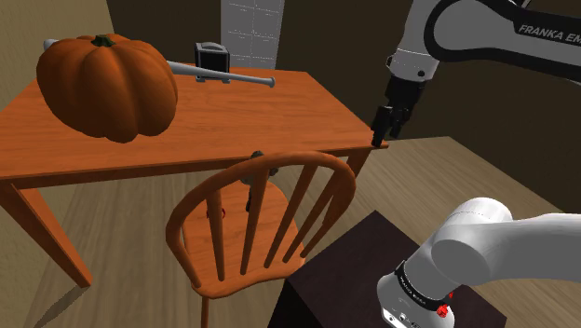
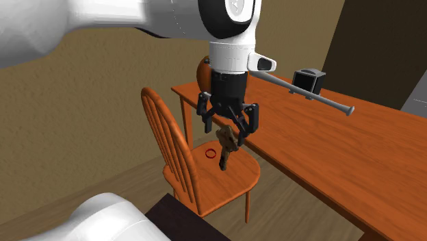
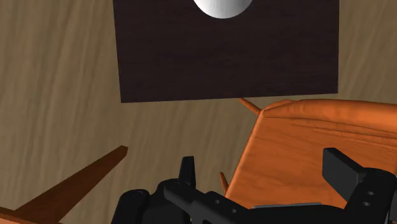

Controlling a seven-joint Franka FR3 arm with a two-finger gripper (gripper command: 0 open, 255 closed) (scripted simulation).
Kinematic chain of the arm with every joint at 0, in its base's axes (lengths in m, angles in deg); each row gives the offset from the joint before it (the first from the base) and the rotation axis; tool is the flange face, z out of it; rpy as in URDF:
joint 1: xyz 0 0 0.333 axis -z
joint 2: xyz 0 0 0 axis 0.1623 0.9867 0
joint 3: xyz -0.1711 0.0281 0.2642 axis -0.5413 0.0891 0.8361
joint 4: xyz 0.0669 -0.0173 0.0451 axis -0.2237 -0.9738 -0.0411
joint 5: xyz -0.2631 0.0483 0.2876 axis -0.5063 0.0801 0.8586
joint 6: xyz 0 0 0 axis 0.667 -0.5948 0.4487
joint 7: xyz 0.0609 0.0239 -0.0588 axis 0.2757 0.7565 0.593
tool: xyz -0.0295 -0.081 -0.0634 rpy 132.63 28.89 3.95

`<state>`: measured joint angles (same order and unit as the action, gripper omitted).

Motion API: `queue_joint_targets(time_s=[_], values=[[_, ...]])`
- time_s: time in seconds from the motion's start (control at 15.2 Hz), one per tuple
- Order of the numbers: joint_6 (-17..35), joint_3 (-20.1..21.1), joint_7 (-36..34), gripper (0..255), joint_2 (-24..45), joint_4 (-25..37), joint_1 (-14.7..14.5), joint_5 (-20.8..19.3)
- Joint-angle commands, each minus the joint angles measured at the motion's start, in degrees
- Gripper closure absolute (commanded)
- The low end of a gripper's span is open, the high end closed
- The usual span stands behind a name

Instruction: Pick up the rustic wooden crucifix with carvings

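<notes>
Though its edges are cropped, the orange-brown wood table (image 1: 289, 102) is the biggest item. It stands directly behind the chair (image 2: 236, 181), with the chair's seat tucked partly under its front edge. White arm (image 1: 484, 37) reaches in above the chair from the stand side. The chair is an orange wood spindle-back with a rounded top rail, its back turned toward the stand. Big orange pumpkin (image 1: 107, 84) sits on the table, well beyond the chair toward the shoulder view's left. Dark box stand (image 1: 344, 270) is on the floor just behind the chair's back. Grey baseball bat (image 1: 233, 78) lies on the table's far side, past the chair. Small black boxy object (image 1: 211, 58) is up against the bat, and I cannot tell what it is.

Black gripper (image 2: 228, 129) hangs above chair level. In the shoulder view it is off the table corner, to the side of the chair and clear of the seat. Fingers (image 3: 343, 175) are spread wide apart with nothing between them.

Brown crucifix (image 2: 224, 152) is on the chair seat, seen through the spindles in the shoulder view. It looks propped up rather than flat, but I cannot tell for sure, and the gripper does not touch it. Small red ring (image 2: 211, 153) lies on the seat just beside the crucifix.
</notes>
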<state>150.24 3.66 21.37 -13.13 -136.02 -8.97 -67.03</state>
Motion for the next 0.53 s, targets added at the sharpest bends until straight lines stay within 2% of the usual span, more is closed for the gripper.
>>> queue_joint_targets(time_s=[0.0,0.46], values=[[0.0,0.0,0.0,0,0.0,0.0,0.0,0.0],[10.32,10.22,-21.79,0,4.76,-3.23,1.96,8.59]])
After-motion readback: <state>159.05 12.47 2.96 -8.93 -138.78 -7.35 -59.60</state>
